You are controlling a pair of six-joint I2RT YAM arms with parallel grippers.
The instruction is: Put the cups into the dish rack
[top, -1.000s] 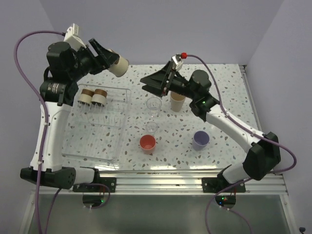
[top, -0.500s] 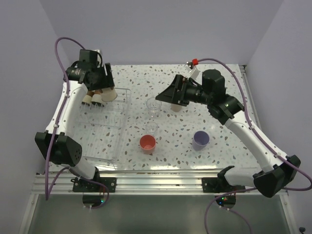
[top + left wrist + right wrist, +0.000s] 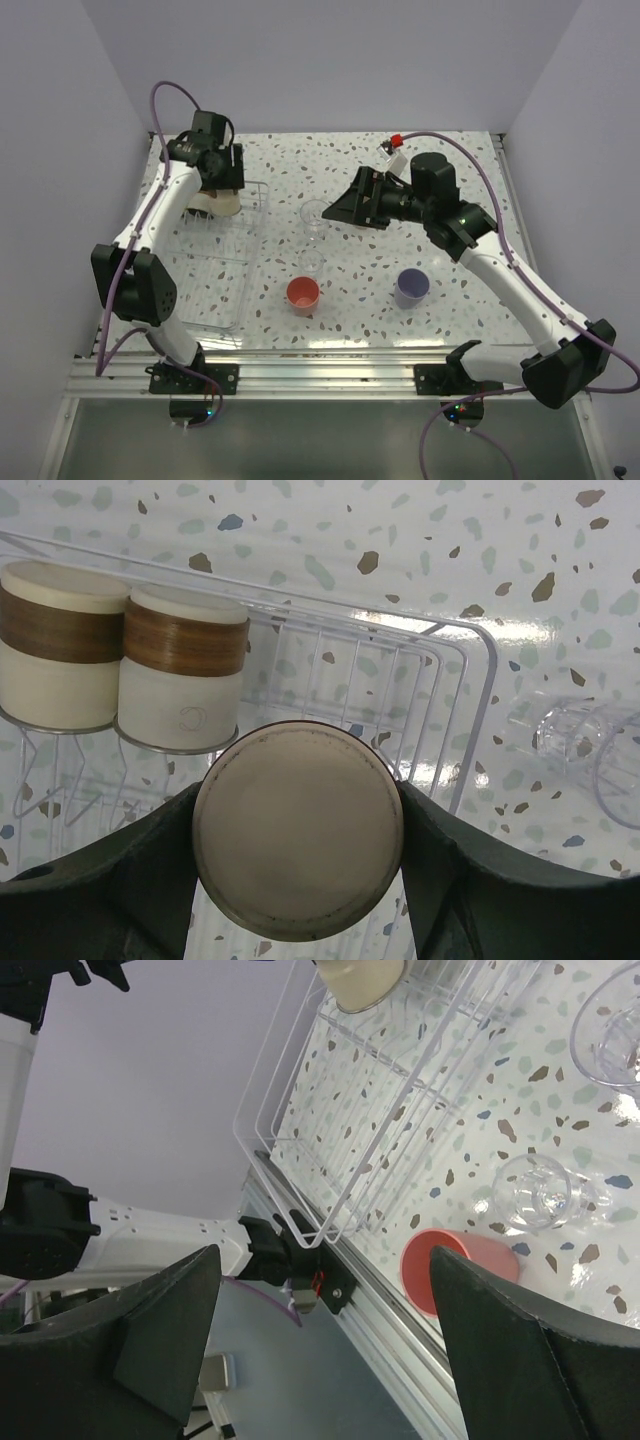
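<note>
- The left gripper [image 3: 298, 865] has its fingers [image 3: 150, 865] clamped on either side of an upturned cream cup [image 3: 298, 820].
- That cup sits over the far end of the dish rack [image 3: 215, 275], just beside two banded cups [image 3: 185, 665] standing upside down inside it.
- The right gripper [image 3: 357, 205] is spread wide and holds nothing.
- On the table [image 3: 470, 190] in front of it stand two clear cups [image 3: 316, 215], a coral-red cup [image 3: 303, 293] and a lavender cup [image 3: 411, 286].

plain lavender walls [image 3: 330, 60] enclose a white terrazzo-speckled table [image 3: 290, 160] edged by an aluminium rail [image 3: 330, 372].
</note>
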